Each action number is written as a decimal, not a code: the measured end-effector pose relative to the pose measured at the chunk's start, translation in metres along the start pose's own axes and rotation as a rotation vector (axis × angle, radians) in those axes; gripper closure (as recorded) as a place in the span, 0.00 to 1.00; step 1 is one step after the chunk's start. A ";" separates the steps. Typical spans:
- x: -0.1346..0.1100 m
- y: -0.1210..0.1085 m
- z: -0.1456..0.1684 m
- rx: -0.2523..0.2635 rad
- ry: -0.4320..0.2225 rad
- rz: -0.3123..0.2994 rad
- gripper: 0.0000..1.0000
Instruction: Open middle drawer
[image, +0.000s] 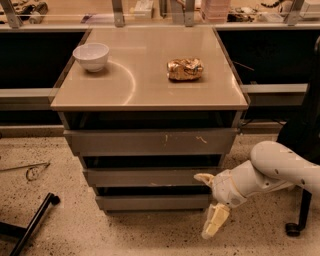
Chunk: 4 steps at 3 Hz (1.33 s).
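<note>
Above the speckled floor (125, 235), the gripper (202, 205), jaws wide and empty, sits beside the middle drawer (145, 177).

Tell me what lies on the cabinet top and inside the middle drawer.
On the cabinet top: a white bowl and a crumpled golden packet. The middle drawer shows only its front; inside is hidden. The pincer is beside its right end.

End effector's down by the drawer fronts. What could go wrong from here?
1. The end effector, open at the lower right of the cabinet, spreads from middle drawer height to below the bottom drawer; it could catch the wrong front.
2. The middle drawer shows no handle, so a finger may slip off.
</note>
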<state>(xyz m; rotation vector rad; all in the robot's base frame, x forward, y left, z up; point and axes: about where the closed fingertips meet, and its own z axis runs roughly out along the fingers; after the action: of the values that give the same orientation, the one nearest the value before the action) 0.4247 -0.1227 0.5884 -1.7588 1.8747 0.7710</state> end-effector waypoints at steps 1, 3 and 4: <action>0.000 0.000 0.000 0.000 0.000 0.000 0.00; 0.013 -0.013 0.026 0.150 -0.099 -0.084 0.00; 0.016 -0.022 0.050 0.204 -0.153 -0.145 0.00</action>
<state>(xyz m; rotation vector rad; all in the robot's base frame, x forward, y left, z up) 0.4431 -0.1012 0.5385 -1.6392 1.6435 0.6178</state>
